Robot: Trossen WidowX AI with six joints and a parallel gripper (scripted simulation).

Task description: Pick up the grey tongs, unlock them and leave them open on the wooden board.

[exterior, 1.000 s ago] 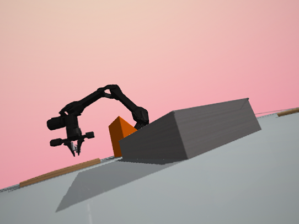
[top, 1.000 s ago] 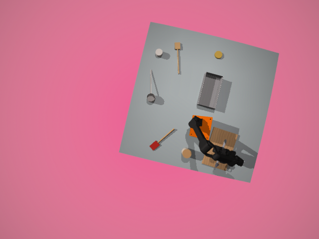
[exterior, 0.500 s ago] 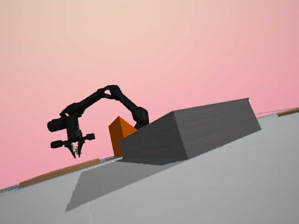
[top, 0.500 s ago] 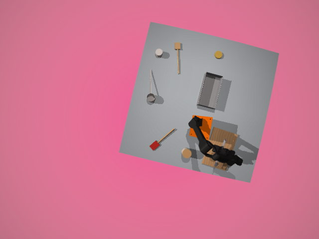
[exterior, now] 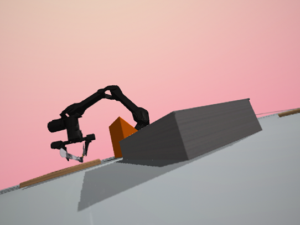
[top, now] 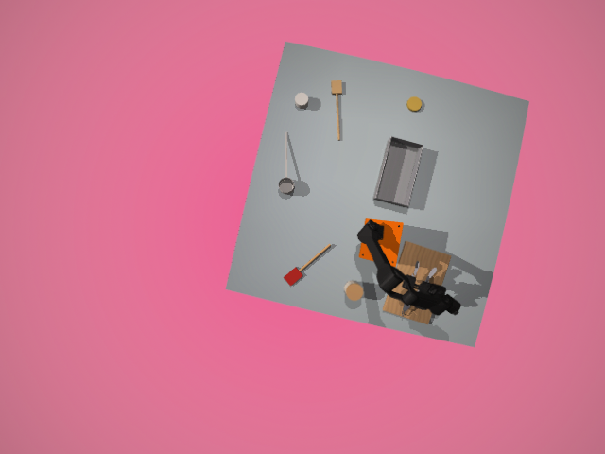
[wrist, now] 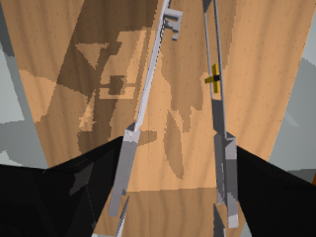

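Observation:
The grey tongs [top: 432, 272] [exterior: 64, 152] [wrist: 146, 89] are spread, their two arms well apart in the wrist view and converging toward its top. A small grey catch is on the left arm and a yellow piece on the right. My gripper [exterior: 77, 156] [wrist: 174, 144] points down over the wooden board [top: 424, 252] [exterior: 60, 172] [wrist: 276, 49]. Its fingers are open, with the tongs' arms between them close to their inner sides. In the exterior view the tongs show just above the board; contact cannot be told. The arm hides part of the tongs in the top view.
The roasting tin [top: 407, 170] [exterior: 154, 142] has no tongs on it. An orange block [top: 386, 252] [exterior: 116, 139] is beside the board, under the arm's base. A wooden-topped cylinder [top: 354, 290] and a red-headed spatula [top: 293, 276] lie on the board's other side. A saucepan [top: 285, 185] is farther off.

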